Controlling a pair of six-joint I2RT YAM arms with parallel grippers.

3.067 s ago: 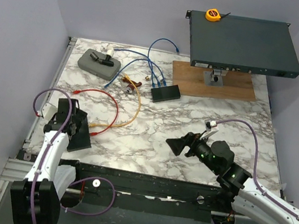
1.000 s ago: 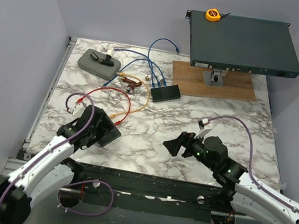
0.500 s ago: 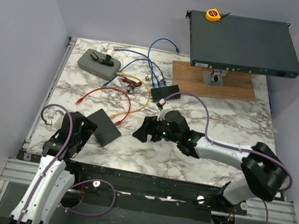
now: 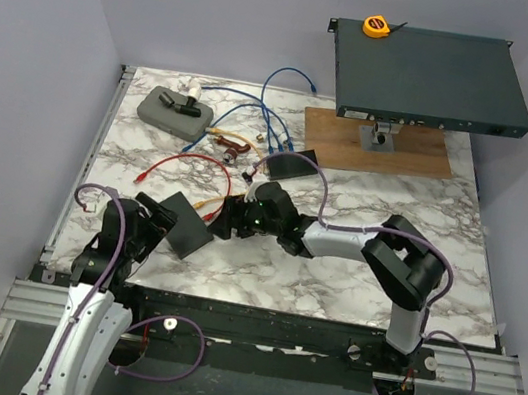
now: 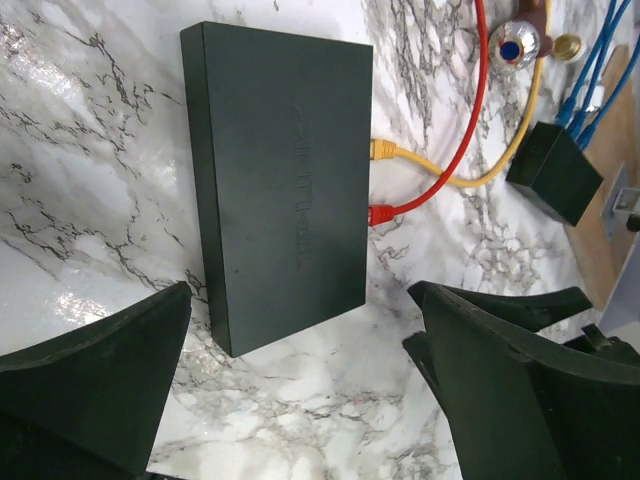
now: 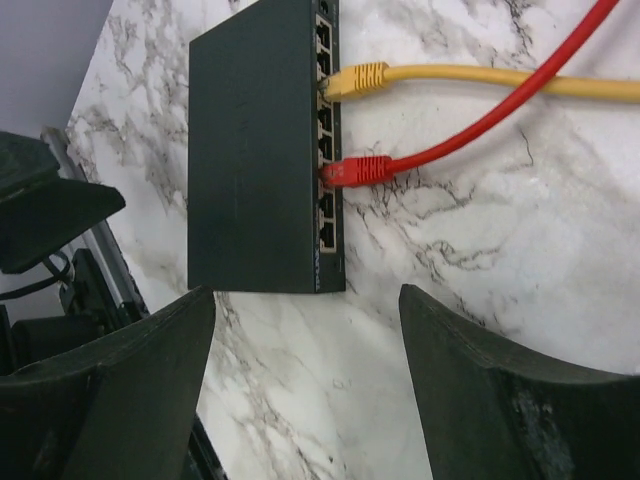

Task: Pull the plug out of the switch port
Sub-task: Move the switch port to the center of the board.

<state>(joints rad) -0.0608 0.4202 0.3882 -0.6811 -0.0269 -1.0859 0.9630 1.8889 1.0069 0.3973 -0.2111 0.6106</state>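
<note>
From above, the small flat black network switch (image 4: 185, 226) lies on the white marbled table (image 4: 362, 275). The left gripper (image 4: 145, 222) is just beside the switch's blank back edge and the right gripper (image 4: 229, 218) just beside its port edge. Both claws stand spread and hold nothing. A yellow cable (image 4: 243, 186) and a red cable (image 4: 192, 159) lead away from the port edge.

In the left wrist view, the left gripper (image 5: 300, 292) hovers over one short end of the switch (image 5: 280, 190), jaws wide enough to straddle its width. Bring it down and clamp the two long sides firmly, so the body cannot slide when your other arm pulls. The yellow plug (image 5: 382, 150) and the red plug (image 5: 380, 213) are both seated in the port edge. Keep the finger on that side short of the red one.

In the right wrist view, the right gripper (image 6: 305, 300) hangs off the same short end, with both plugs further along the port edge. The red plug (image 6: 358, 170) is nearer your jaws than the yellow plug (image 6: 355, 78). The task does not say which to pull, and I judge the red one the easier reach. Move along the port edge until the fingers flank the plug's moulded body rather than the cable. Close gently, then draw straight away from the port edge without twisting. The latch tab is too small to see here, so expect some resistance.
</note>
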